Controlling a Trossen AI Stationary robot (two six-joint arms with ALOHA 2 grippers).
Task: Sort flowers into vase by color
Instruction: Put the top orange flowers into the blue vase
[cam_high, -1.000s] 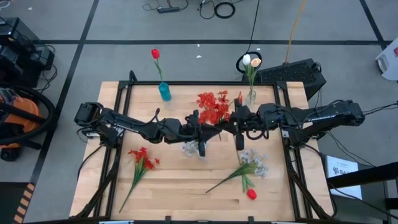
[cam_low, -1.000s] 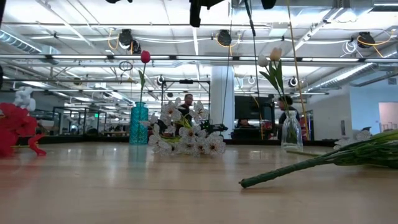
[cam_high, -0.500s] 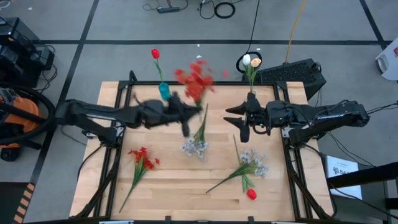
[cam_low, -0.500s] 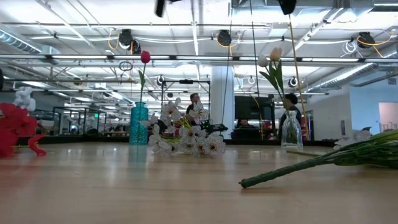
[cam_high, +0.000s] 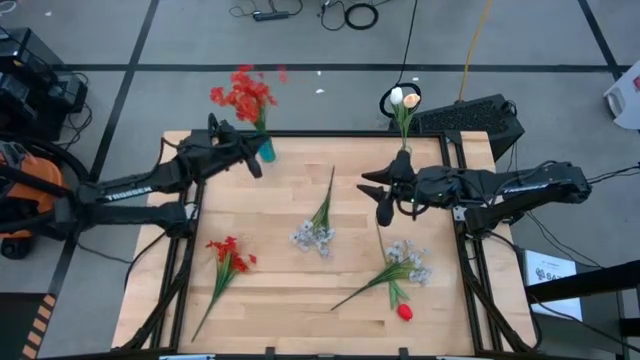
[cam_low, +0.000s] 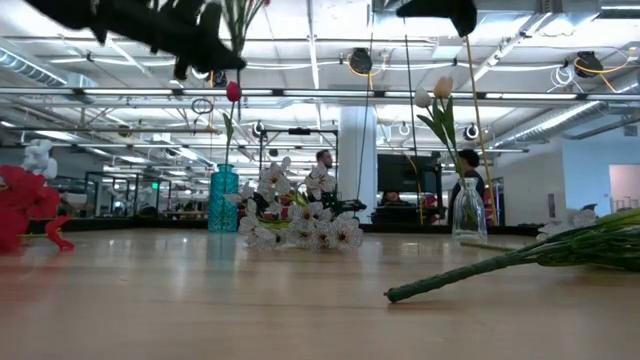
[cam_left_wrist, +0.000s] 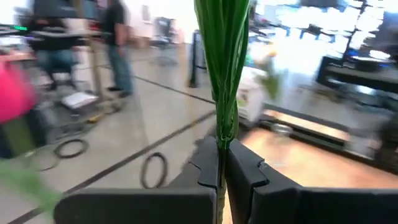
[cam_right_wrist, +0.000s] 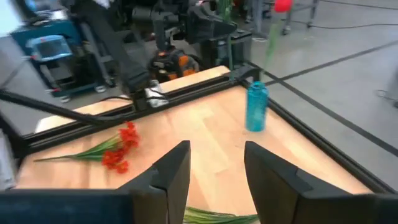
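My left gripper (cam_high: 248, 158) is shut on a red clustered flower (cam_high: 240, 95), raised beside the teal vase (cam_high: 266, 150) at the table's far left. It also shows high in the low view (cam_low: 205, 45). The vase holds a red tulip (cam_low: 233, 92). A clear vase (cam_high: 404, 155) at the far right holds cream-white tulips (cam_high: 403, 98). My right gripper (cam_high: 384, 200) is open and empty above the table's right middle. A bluish-white spray (cam_high: 318, 228), a second red clustered flower (cam_high: 228, 258), another spray (cam_high: 405, 265) and a red tulip (cam_high: 404, 312) lie flat on the wood. My left gripper pinches the green stem (cam_left_wrist: 221, 146) of the red clustered flower between its two fingers, on the stem's lower part. The fingers lie across the stem. The flower is lifted clear of the table and stands up from the fingers, blooms (cam_high: 240, 95) on top.
A dark frame rail (cam_high: 330, 133) runs along the table's far edge by both vases. The near left part of the wood (cam_high: 290, 300) holds the second red clustered flower. People stand in the room beyond the table (cam_low: 322, 170). An orange vacuum (cam_high: 25, 190) stands left of the table.
My left gripper has carried the red clustered flower from the table's middle up and toward the far left, to the teal vase; the flower now stands upright. My right gripper has drawn back a little toward the table's right edge, away from that flower.
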